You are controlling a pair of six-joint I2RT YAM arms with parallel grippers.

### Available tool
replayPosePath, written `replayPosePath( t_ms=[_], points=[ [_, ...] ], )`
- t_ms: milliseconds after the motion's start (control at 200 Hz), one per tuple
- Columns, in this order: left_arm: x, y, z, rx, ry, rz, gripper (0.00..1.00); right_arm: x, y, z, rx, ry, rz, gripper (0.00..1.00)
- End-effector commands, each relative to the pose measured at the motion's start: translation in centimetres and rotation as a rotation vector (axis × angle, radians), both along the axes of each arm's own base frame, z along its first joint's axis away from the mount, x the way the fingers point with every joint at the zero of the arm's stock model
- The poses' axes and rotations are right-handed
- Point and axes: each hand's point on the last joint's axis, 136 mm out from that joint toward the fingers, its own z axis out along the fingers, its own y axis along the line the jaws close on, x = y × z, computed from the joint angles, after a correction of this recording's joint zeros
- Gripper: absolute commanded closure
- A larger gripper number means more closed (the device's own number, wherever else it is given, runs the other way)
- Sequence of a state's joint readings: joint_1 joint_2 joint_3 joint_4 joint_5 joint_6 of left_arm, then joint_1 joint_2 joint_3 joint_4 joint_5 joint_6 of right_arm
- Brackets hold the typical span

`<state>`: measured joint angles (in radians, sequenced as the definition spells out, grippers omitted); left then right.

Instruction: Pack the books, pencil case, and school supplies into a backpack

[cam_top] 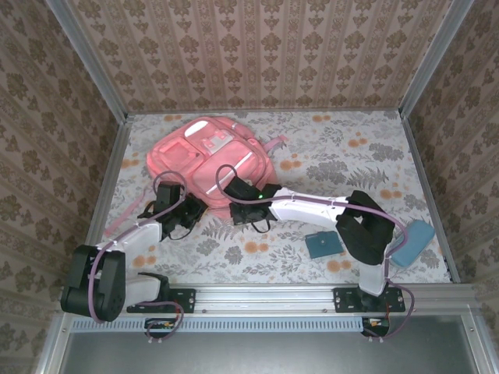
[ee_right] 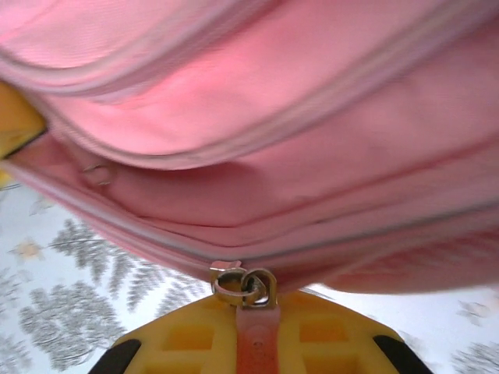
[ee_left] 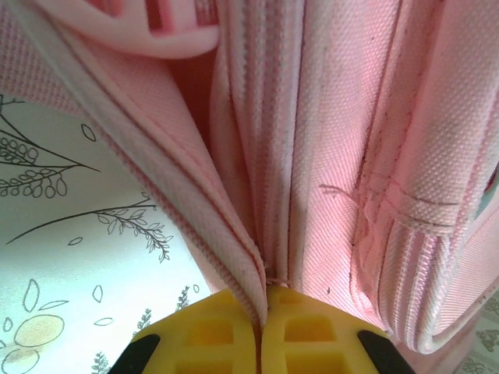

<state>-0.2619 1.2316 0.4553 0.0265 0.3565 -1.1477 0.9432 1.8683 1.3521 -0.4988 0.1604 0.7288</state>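
Floral table [cam_top: 343,156]; left gripper [ee_left: 261,302] clamps backpack [ee_left: 351,140] seam [ee_left: 195,206], right gripper [ee_right: 256,315] its half-hidden zipper pull [ee_right: 256,336].

A cloth [cam_top: 343,156] is spread over the table, white and printed with grey leaves and small orange flowers. The same print is seen in the wrist views: outlined twigs and a pale orange fruit in the left one, grey fern leaves in the right one. The table is enclosed on three sides by walls [cam_top: 265,54] papered in beige with a brown damask pattern. Metal posts [cam_top: 87,58] are set at the two back corners, and metal bars [cam_top: 425,187] are run along the foot of the side walls. A metal rail [cam_top: 265,296] is laid along the near edge, with a ribbed strip [cam_top: 265,322] and a grey panel [cam_top: 265,351] nearer still.
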Motion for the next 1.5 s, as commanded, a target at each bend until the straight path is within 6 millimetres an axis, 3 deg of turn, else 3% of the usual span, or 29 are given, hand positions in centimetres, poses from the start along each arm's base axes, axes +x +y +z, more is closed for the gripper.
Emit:
replayPosePath(
  t_ms=[0,125,185,325,420,520,630,795,925,1270,1340,1495],
  points=[
    [0.2,2.6,-1.2,0.120,-0.003,0.055,0.98,1.1,-6.9,1.2,-0.178,-0.052,-0.148,0.95],
    [0.2,2.8,-1.2,0.122,-0.006,0.056,0.98,2.2,-9.5,1.4,-0.180,-0.042,-0.214,0.94],
    [0.2,2.9,-1.1,0.122,-0.010,0.053,0.98,2.5,-9.8,1.9,-0.170,-0.046,-0.207,0.92],
    [0.4,3.0,-0.8,0.126,-0.016,0.038,0.97,2.1,-7.1,3.2,-0.111,-0.046,0.005,0.70],
    [0.6,3.4,-0.5,0.134,-0.023,0.034,0.97,1.9,-6.6,3.5,-0.120,-0.047,0.091,0.59],
    [0.7,4.1,-0.2,0.155,-0.028,0.032,0.97,2.0,-6.3,3.4,-0.149,-0.047,0.157,0.56],
    [0.9,4.9,0.0,0.181,-0.021,0.032,0.96,1.9,-4.4,3.0,-0.121,-0.018,0.247,0.52],
    [1.2,4.9,0.2,0.174,-0.029,0.024,0.95,2.9,-2.4,2.9,-0.122,-0.011,0.274,0.51],
    [1.1,4.9,0.1,0.173,-0.022,0.014,0.94,3.0,-1.4,2.7,-0.070,0.016,0.289,0.44],
    [1.1,4.9,0.1,0.165,-0.024,0.005,0.94,0.7,-1.8,1.7,-0.006,0.066,0.319,0.61],
    [1.2,4.9,0.2,0.163,-0.027,0.006,0.94,0.6,-1.6,1.5,-0.004,0.075,0.327,0.69],
    [1.4,4.8,0.4,0.156,-0.031,0.005,0.94,1.1,-1.9,0.6,-0.070,0.072,0.320,0.67]
  ],
)
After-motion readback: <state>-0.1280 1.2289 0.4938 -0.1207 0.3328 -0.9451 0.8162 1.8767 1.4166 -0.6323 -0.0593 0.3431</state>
